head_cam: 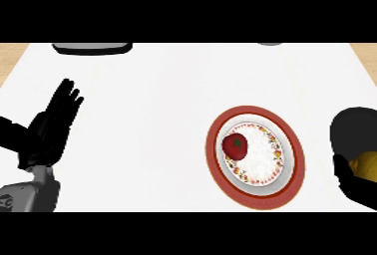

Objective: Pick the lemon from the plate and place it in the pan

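Left hand: my black left hand, fingers straight and up, holding nothing, near the counter's left edge.
Right hand: my black right hand, curled round the round yellow lemon, at the counter's right edge.
Lemon: off the plate, largely hidden by my fingers.
Plate: round white red-rimmed plate, right of the counter's middle.
Tomato: round red tomato, on the plate.
Pan: dark round pan, at the counter's right edge, right by the lemon.
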{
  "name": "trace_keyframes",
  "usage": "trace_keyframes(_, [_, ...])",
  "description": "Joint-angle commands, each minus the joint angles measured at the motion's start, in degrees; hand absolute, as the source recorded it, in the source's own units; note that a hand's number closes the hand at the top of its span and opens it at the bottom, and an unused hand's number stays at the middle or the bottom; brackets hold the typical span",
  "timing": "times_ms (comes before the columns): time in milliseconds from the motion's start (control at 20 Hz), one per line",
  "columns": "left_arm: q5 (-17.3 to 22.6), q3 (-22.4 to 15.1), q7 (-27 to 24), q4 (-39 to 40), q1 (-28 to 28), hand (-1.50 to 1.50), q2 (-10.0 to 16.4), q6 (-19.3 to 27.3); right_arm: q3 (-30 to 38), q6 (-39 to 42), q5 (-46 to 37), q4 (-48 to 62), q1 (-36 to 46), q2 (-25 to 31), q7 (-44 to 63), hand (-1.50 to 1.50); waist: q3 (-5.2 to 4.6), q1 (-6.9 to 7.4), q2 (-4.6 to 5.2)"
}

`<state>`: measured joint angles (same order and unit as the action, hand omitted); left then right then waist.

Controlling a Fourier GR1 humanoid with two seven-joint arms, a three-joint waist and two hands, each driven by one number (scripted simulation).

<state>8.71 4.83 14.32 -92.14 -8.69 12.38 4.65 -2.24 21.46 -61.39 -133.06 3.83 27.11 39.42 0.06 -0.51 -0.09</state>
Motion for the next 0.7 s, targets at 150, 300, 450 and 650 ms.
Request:
trace_keyframes(150, [-1.03, -0.05, -1.8, 0.7, 1.04, 0.0, -0.99, 0.32, 23.03, -6.95, 16.86, 10.12, -3.2, 3.14, -17.57, 1.5, 0.05, -0.09, 0.04])
trace_keyframes(300, [-2.5, -1.66, -2.16, -0.26, 1.16, 0.0, -2.68, 1.68, 28.97, -12.17, 19.16, 20.03, -3.41, 3.51, -25.01, 1.5, 0.05, 0.1, 0.09])
trace_keyframes(450, [-0.94, -1.06, -0.75, 0.37, -0.11, 0.0, -1.47, -0.52, 33.35, -13.68, 23.03, 30.9, -1.47, 6.33, -33.47, 1.5, 0.03, 0.49, 0.18])
trace_keyframes(650, [-1.13, -0.89, 0.4, -0.19, -0.35, 0.0, -2.11, 0.14, 34.48, -15.43, 24.4, 39.79, -2.59, 7.33, -43.61, 1.5, -0.01, 0.45, 0.09])
